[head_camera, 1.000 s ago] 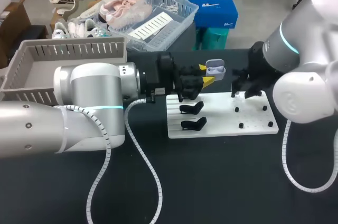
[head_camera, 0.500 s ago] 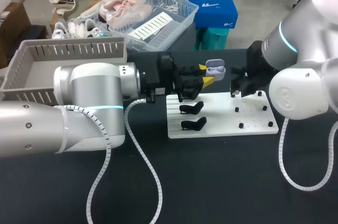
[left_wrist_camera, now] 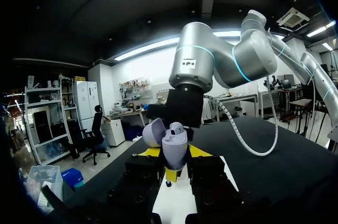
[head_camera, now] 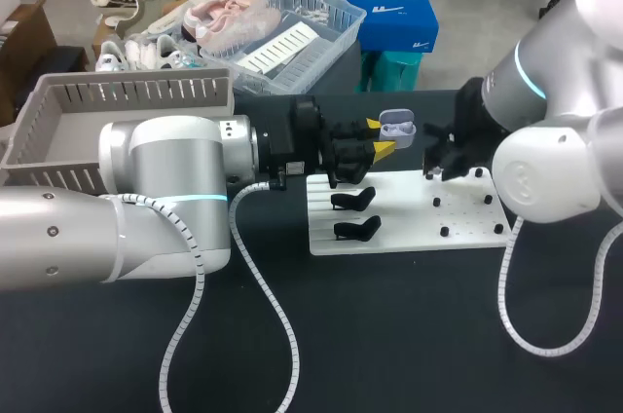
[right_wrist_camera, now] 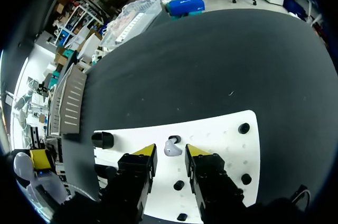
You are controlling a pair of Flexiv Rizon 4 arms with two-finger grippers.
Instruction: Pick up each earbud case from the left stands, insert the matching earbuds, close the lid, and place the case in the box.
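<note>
Since a second ago my right arm [head_camera: 545, 92] has edged left over the white board [head_camera: 409, 233]; the left arm [head_camera: 165, 174] has kept still. From above, the left gripper [head_camera: 380, 137] clamps one lilac earbud case [head_camera: 396, 127], lid open, just beyond two black stands [head_camera: 352, 201] [head_camera: 356, 229].

Left wrist: both yellow tips pinch the case from two sides.

Right wrist: the right gripper [right_wrist_camera: 169, 152] stands open, with one earbud [right_wrist_camera: 171, 149] on the board between its fingers, apart from both.
</note>
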